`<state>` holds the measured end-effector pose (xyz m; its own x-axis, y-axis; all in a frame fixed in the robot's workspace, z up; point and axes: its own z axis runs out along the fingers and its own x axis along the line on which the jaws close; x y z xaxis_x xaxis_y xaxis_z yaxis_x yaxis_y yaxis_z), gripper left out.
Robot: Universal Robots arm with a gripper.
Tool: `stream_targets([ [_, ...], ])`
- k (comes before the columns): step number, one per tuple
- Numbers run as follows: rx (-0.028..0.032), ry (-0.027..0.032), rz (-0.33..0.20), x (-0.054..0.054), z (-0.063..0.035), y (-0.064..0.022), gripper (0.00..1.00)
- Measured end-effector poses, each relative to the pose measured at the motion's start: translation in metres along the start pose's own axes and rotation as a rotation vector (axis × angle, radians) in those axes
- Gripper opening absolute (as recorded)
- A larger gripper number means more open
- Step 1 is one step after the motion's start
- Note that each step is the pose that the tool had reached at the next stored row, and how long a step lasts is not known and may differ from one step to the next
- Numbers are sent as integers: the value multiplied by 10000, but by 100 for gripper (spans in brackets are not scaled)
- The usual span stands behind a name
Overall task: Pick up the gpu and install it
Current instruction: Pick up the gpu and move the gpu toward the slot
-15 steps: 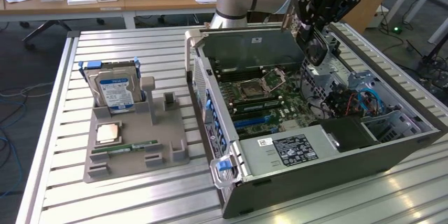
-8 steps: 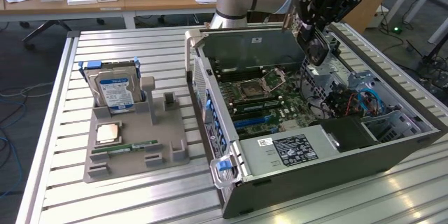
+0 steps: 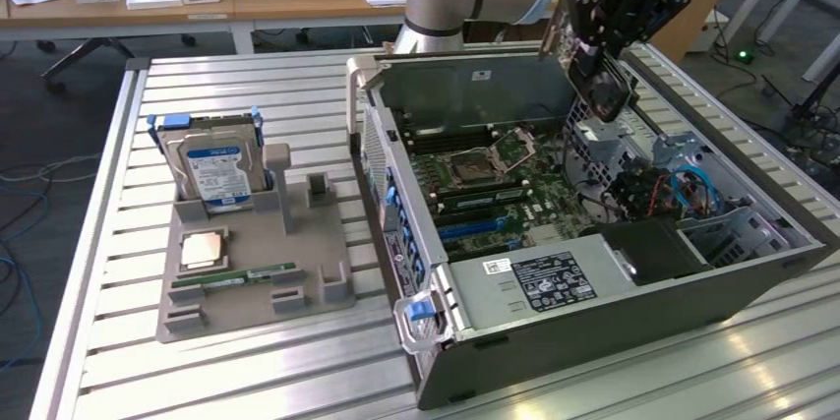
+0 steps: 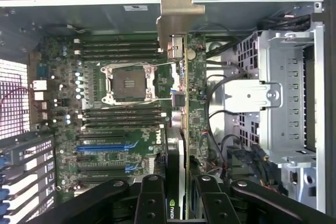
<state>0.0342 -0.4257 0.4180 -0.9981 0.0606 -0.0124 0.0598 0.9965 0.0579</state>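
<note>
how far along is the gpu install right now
Done: the gpu is picked up, clamped in the gripper. In hand: it hangs over the open computer case, above the motherboard. Left: seating it. The card is not in any expansion slot yet, and the blue slot has nothing in it.

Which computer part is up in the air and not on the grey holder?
The graphics card, gripped by the tool above the open computer. The hard drive, the memory stick and the square chip all sit on the holder.
</note>
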Motion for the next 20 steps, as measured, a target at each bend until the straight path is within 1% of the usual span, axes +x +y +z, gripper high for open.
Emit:
stream_targets([
  [5, 1, 1, 0, -113, 3, 7, 27],
  [9, 0, 0, 1, -183, 5, 12, 27],
  [20, 0, 0, 1, -191, 5, 12, 27],
])
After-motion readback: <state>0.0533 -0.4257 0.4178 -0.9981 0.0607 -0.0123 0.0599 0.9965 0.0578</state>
